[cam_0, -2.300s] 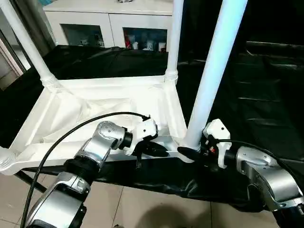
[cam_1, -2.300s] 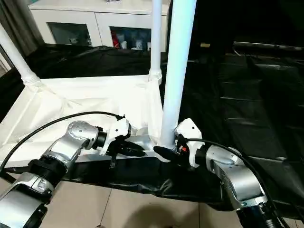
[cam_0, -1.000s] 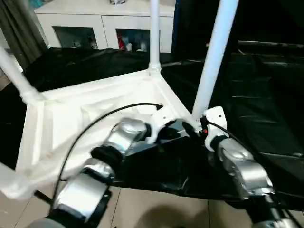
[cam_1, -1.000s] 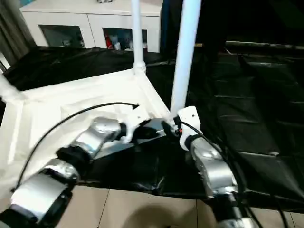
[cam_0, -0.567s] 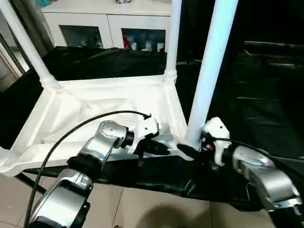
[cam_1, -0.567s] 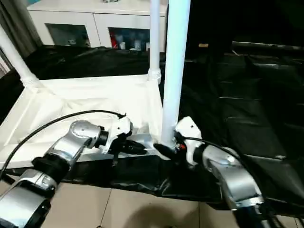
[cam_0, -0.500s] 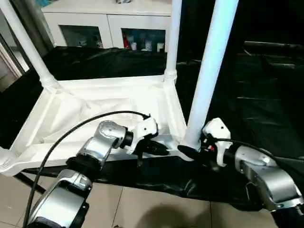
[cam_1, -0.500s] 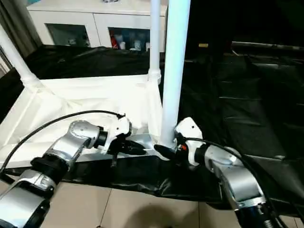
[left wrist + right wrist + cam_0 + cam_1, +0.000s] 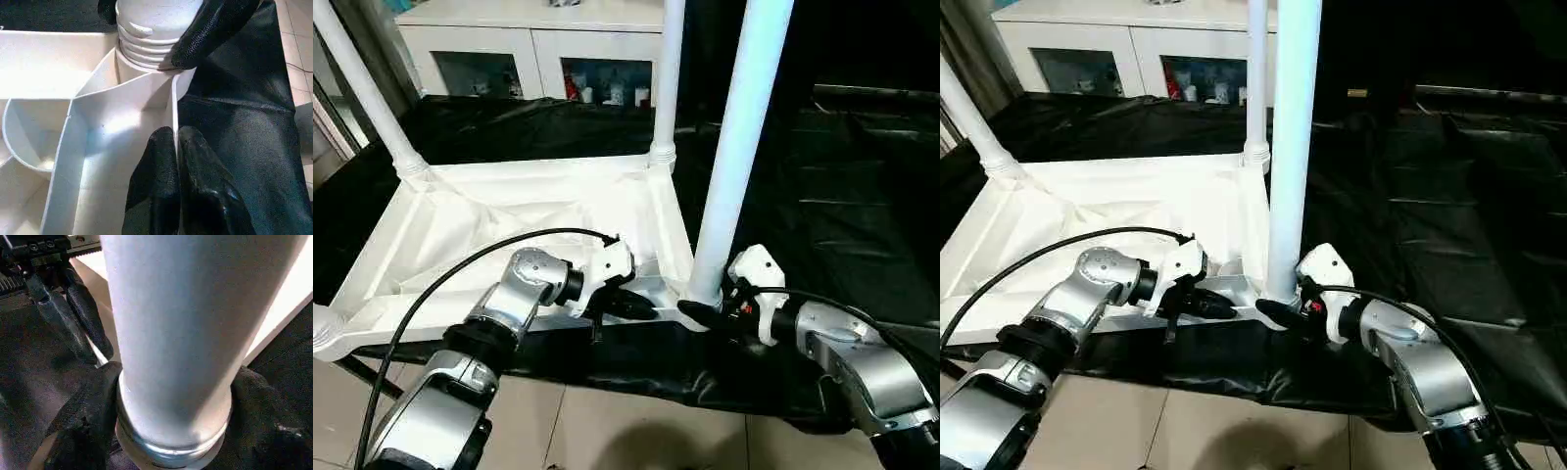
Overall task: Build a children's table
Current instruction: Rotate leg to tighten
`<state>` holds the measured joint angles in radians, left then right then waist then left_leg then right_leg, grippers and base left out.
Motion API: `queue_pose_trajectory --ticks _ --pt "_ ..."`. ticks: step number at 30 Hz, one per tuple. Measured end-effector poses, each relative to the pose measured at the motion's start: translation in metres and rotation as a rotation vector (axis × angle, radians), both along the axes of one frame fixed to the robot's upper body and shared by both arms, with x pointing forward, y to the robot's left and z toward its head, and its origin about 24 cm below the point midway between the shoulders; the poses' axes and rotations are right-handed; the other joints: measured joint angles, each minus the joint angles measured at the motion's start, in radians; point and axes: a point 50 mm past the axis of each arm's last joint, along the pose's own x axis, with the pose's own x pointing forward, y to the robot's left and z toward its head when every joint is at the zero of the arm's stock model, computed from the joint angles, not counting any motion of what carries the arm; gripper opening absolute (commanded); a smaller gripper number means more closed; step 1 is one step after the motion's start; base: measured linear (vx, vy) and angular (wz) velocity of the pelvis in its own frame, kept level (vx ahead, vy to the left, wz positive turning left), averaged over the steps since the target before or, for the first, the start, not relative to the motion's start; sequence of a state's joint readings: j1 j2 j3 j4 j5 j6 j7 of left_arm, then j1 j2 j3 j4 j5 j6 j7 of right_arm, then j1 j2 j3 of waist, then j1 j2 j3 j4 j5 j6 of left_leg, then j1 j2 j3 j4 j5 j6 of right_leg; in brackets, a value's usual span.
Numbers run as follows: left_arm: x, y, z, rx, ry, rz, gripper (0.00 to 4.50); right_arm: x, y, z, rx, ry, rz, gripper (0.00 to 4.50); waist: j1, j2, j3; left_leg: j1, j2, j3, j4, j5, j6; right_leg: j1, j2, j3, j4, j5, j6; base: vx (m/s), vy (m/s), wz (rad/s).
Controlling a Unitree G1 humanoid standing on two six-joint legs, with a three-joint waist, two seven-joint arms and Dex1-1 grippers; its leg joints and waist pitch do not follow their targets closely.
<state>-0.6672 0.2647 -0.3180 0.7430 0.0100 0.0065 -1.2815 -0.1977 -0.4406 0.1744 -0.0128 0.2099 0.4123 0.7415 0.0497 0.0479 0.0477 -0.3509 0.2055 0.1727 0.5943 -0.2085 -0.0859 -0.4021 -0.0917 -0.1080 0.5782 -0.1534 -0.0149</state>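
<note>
Left eye view shows the children's table (image 9: 509,220) lying upside down on a surface covered in black sheeting (image 9: 842,225), its ribbed underside facing up and its near edge hanging just over the tiled floor (image 9: 607,431); a far-left leg (image 9: 367,93) leans up and to the left from its corner socket, a far-right leg (image 9: 668,78) stands in the far right corner, and a near-right leg (image 9: 736,147) rises from the near right corner; at the near left corner the end of another leg (image 9: 323,331) shows at the picture's edge; the left gripper (image 9: 628,306) lies along the near rim of the top, and in the left wrist view its black fingers (image 9: 161,196) are pressed together on the thin upright wall of that rim, just beside the ribbed base of the near-right leg; the right gripper (image 9: 166,431) sits at the foot of the near-right leg, its two fingers (image 9: 83,426) set on either side of the leg's base and touching it, clamped around the tube just above the socket; a white glass-door cabinet (image 9: 538,59) stands beyond the sheeting at the far side, small items visible behind its glass.
</note>
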Motion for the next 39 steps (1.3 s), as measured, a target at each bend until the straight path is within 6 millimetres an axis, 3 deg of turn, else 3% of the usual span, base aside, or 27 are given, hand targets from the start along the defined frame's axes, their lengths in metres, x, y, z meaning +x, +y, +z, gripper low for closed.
queue_pose_trajectory --ticks 6,13,19,23,26,30,33,39 --pt "0.008 -0.008 -0.002 0.006 -0.028 0.111 0.00 0.011 0.009 -0.010 0.058 -0.021 -0.197 2.74 -0.007 -0.002 -0.001 0.001 0.000 0.000 0.001 0.000 -0.001 0.001 0.000 0.001 0.000 0.000 0.002 0.000 0.000 0.00" --pt "0.025 -0.053 0.000 0.018 -0.075 0.337 0.00 0.047 0.021 -0.015 0.093 -0.061 -0.653 2.74 -0.021 -0.007 -0.002 0.001 -0.001 0.000 0.003 0.000 -0.001 0.001 0.000 0.002 0.000 0.001 0.002 0.000 0.000 0.00" --pt "0.028 -0.076 0.001 0.022 -0.082 0.420 0.00 0.063 0.027 -0.015 0.074 -0.085 -0.781 2.74 -0.019 -0.006 -0.003 0.001 -0.001 0.000 0.002 0.000 0.000 0.001 0.000 0.002 0.000 0.002 0.000 0.000 0.000 0.00" --pt "0.028 -0.076 0.000 0.023 -0.084 0.423 0.00 0.064 0.027 -0.016 0.071 -0.102 -0.775 2.74 -0.020 -0.006 -0.003 0.001 -0.001 0.000 0.002 0.000 0.000 0.001 0.000 0.002 -0.001 0.002 -0.001 0.000 0.000 0.00" --pt "0.029 -0.075 0.001 0.023 -0.089 0.413 0.00 0.063 0.025 -0.017 0.086 -0.110 -0.761 3.44 -0.020 -0.006 -0.003 0.001 -0.001 0.000 0.001 0.000 0.000 0.000 0.000 0.002 0.000 0.002 0.001 0.000 0.000 0.00" --pt "0.030 -0.067 0.002 0.027 -0.093 0.372 0.00 0.061 0.018 -0.014 0.098 -0.120 -0.690 3.71 -0.018 -0.007 -0.002 0.000 -0.001 0.000 0.001 0.000 0.000 -0.001 0.000 0.002 0.000 0.002 -0.001 0.000 0.000 0.00" --pt "0.029 -0.060 0.003 0.024 -0.093 0.314 0.00 0.056 0.013 -0.008 0.086 -0.134 -0.604 3.86 -0.015 -0.006 -0.002 -0.001 -0.001 0.000 0.001 0.003 0.004 -0.001 0.000 0.002 0.000 0.003 -0.002 0.000 0.000 0.00" --pt "0.018 -0.027 0.001 0.006 -0.062 0.136 0.00 0.030 -0.002 0.003 -0.001 -0.130 -0.250 3.86 -0.008 -0.003 -0.001 -0.001 -0.001 0.000 0.000 0.003 0.005 -0.001 0.000 0.002 -0.001 0.002 -0.002 0.000 0.000 0.00"
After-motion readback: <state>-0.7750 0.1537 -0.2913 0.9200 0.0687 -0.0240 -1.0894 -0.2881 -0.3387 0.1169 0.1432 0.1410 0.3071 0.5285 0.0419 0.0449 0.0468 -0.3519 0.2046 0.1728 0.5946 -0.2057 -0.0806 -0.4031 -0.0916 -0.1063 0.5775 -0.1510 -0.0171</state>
